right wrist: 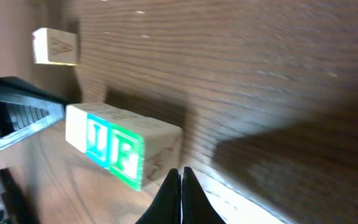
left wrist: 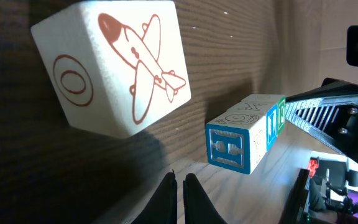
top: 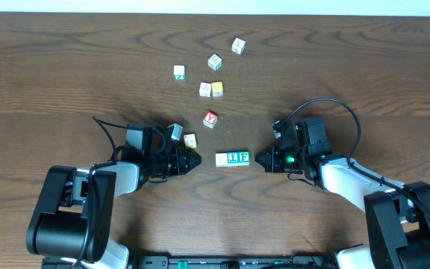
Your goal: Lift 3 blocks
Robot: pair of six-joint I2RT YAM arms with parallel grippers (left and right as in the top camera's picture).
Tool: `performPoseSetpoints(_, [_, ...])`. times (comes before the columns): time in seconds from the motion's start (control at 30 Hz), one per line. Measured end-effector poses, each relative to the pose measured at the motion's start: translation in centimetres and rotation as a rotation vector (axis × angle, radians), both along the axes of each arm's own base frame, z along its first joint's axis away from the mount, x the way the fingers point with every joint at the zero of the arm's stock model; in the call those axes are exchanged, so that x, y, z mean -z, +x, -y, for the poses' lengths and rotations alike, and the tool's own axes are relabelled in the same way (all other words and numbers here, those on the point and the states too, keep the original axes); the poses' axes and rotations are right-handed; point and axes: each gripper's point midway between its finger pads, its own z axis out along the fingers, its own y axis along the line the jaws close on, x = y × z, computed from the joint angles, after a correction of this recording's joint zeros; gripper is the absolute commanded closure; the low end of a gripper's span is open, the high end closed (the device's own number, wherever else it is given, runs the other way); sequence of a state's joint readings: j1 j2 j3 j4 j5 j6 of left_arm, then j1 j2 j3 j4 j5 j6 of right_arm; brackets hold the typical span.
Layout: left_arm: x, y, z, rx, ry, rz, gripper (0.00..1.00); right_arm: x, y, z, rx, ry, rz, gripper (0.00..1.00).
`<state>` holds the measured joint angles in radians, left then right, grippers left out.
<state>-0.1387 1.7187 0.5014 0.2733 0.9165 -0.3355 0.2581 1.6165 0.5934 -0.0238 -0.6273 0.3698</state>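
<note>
Three blocks lie in a row on the table: a cream-faced one [top: 222, 159], a blue-letter one [top: 234, 158] and a green "F" one [top: 243, 157]. My left gripper [top: 198, 159] is shut and empty, its tip just left of the row. The right gripper [top: 263, 161] is also shut and empty, just right of the green block. In the left wrist view the row [left wrist: 247, 134] lies ahead of my shut gripper [left wrist: 179, 177]. The right wrist view shows the blue and green faces [right wrist: 120, 146] just left of my shut gripper [right wrist: 180, 171].
A white cube with a red airplane [left wrist: 114, 65] sits close beside the left gripper [top: 190, 140]. A red "Y" cube [top: 210, 118] lies behind the row. Several more cubes, one yellow-faced [top: 217, 89], are scattered toward the table's far side.
</note>
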Motion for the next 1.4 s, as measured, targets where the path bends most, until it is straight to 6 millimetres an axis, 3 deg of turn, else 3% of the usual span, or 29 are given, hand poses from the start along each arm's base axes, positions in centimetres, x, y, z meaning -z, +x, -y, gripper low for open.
performPoseSetpoints(0.43, [-0.8, 0.6, 0.5, 0.005, -0.033, 0.035, 0.93, -0.2, -0.2, -0.3, -0.018, 0.019, 0.003, 0.99])
performPoseSetpoints(0.73, [-1.1, 0.0, 2.2, 0.047, -0.039, 0.041, 0.93, 0.0, 0.0, 0.0, -0.008, -0.001, 0.01, 0.99])
performPoseSetpoints(1.4, [-0.4, 0.8, 1.6, -0.02, 0.006, 0.025, 0.93, 0.0, 0.0, 0.0, -0.008, -0.002, 0.01, 0.99])
